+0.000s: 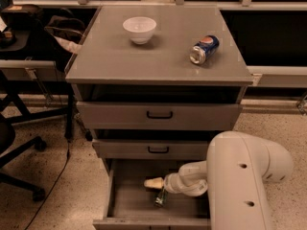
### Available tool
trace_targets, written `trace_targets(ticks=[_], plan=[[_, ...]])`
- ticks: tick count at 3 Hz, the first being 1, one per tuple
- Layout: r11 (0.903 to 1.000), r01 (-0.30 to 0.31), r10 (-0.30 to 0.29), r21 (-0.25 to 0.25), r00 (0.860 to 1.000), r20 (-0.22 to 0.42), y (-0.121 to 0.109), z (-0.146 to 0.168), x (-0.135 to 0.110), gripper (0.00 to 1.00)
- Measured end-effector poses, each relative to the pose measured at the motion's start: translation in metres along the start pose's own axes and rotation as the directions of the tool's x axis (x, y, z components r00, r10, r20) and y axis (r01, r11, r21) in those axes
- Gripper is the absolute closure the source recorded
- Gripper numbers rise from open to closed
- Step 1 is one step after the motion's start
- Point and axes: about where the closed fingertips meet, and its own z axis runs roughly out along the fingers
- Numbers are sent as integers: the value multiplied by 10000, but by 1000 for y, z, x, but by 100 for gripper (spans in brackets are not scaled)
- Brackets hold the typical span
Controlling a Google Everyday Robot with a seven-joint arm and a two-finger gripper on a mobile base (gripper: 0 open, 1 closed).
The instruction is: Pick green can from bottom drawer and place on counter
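The green can is small and dark with a silver end. It rests on the floor of the open bottom drawer, near the middle front. My gripper is pale and reaches into the drawer from the right, just above and slightly left of the can. I cannot tell whether it touches the can. My white arm fills the lower right and hides the drawer's right side. The grey counter tops the cabinet.
A white bowl and a blue-and-red can lying on its side are on the counter. Two shallower drawers with black handles are above the open one. An office chair base and cables are on the floor at left.
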Motion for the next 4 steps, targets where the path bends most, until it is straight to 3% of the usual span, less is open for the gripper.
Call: trace_targets(ticks=[1,4], plan=[[9988,-379,381,323,9993,-43,-14,26,3,0],[9910,-994,1001,898,9950,-36,-30,65,11,0]])
